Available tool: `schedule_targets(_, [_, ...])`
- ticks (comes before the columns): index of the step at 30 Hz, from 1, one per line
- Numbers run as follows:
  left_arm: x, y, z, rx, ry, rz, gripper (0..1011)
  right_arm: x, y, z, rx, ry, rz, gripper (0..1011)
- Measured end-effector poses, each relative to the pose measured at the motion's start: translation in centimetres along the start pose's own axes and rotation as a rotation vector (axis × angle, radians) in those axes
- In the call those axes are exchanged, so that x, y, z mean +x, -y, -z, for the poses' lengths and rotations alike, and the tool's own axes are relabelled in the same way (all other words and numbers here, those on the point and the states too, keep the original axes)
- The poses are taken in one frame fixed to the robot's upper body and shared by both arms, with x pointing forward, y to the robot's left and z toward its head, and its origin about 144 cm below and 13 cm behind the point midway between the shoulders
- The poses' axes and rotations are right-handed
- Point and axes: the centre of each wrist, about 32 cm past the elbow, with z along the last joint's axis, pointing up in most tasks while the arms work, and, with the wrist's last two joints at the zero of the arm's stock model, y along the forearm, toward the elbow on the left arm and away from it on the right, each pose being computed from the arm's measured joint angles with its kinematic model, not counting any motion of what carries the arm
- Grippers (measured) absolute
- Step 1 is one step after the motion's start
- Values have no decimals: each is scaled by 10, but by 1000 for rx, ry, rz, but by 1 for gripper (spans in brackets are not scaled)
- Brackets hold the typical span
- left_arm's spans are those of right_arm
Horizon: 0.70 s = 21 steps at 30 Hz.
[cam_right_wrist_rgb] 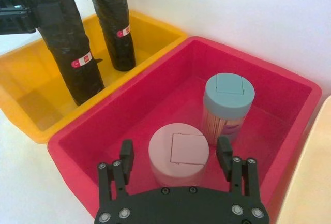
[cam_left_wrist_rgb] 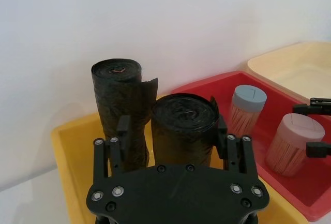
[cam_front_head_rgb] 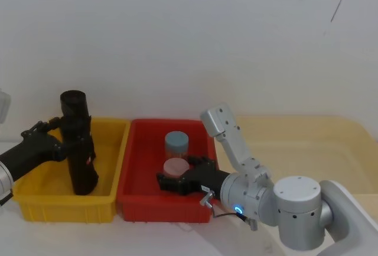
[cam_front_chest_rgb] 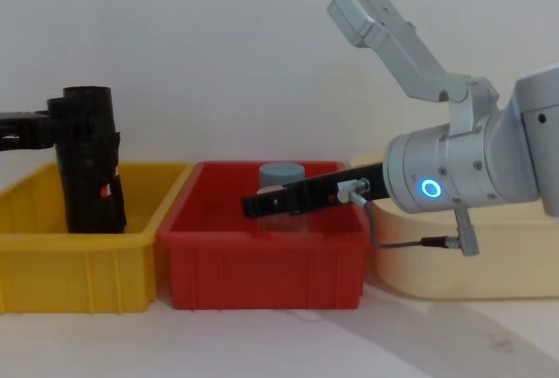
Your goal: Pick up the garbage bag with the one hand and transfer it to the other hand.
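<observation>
Garbage bag (cam_right_wrist_rgb: 58, 38) stands slightly tilted in yellow bin (cam_front_head_rgb: 65, 208), lower end down inside bin, red-and-white label on its side. Second black roll (cam_right_wrist_rgb: 114, 22) stands just beside it. Your left gripper (cam_left_wrist_rgb: 172, 125) straddles bag near top, one finger on each side. Your right gripper (cam_right_wrist_rgb: 175, 149) hangs low in red bin (cam_front_head_rgb: 159, 208), fingers spread, straddling pink-lidded jar (cam_right_wrist_rgb: 178, 157). You cannot tell if they touch it. Blue-lidded jar (cam_right_wrist_rgb: 228, 97) stands just behind pink one. Blue ring (cam_front_chest_rgb: 430, 189) glows on right arm. Cream tray (cam_front_head_rgb: 307, 138) sits right of red bin.
</observation>
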Motion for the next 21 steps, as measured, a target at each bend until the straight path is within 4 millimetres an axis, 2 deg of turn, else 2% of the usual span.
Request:
schedule_targets(5, [0,0,0,0,0,0,823,0,-1,0,2,-1,-1,913])
schedule_targets(7, [0,0,0,0,0,0,790,0,-1,0,2,-1,-1,852])
schedule_targets(10, [0,0,0,0,0,0,685,0,-1,1,2,-1,-1,792])
schedule_targets(12, [0,0,0,0,0,0,619,0,-1,1,3,-1,-1,711])
schedule_targets(13, [0,0,0,0,0,0,606,0,-1,1,3,-1,-1,711])
schedule_targets(14, [0,0,0,0,0,0,583,0,-1,1,3,-1,-1,665])
schedule_targets(21, [0,0,0,0,0,0,543,0,-1,1,3,-2,0,658])
